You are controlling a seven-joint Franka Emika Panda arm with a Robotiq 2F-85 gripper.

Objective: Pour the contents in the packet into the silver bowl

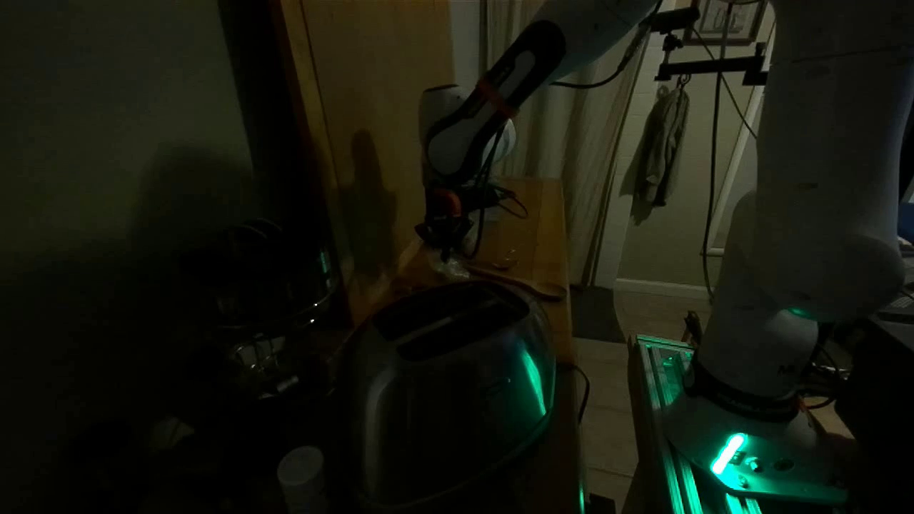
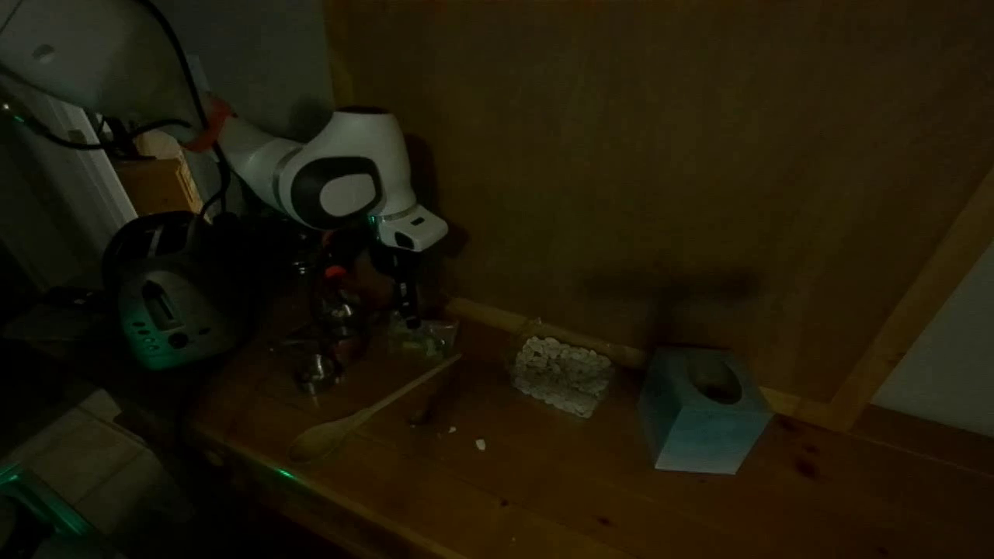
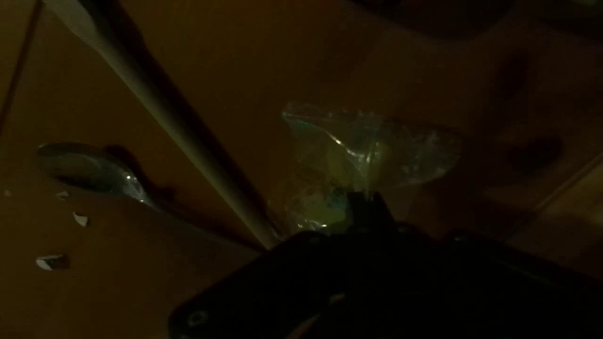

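Observation:
The packet (image 3: 405,155) is clear, crinkled plastic with yellowish-green contents. My gripper (image 3: 367,195) is shut on the packet, with its fingertips pinching a fold of the plastic. The packet also shows below the fingertips in both exterior views (image 1: 451,267) (image 2: 427,340). It is low over the wooden table; I cannot tell whether it touches it. In an exterior view a small silver vessel (image 2: 317,376) stands left of the packet, with another shiny metal thing (image 2: 342,313) behind it. It is too dark to tell which is the silver bowl.
A wooden spoon (image 2: 334,435) lies close to the packet, with a metal spoon (image 3: 85,169) beside it. A container of white pieces (image 2: 563,376) and a tissue box (image 2: 703,423) stand along the back panel. A metallic toaster (image 1: 450,400) stands on the counter.

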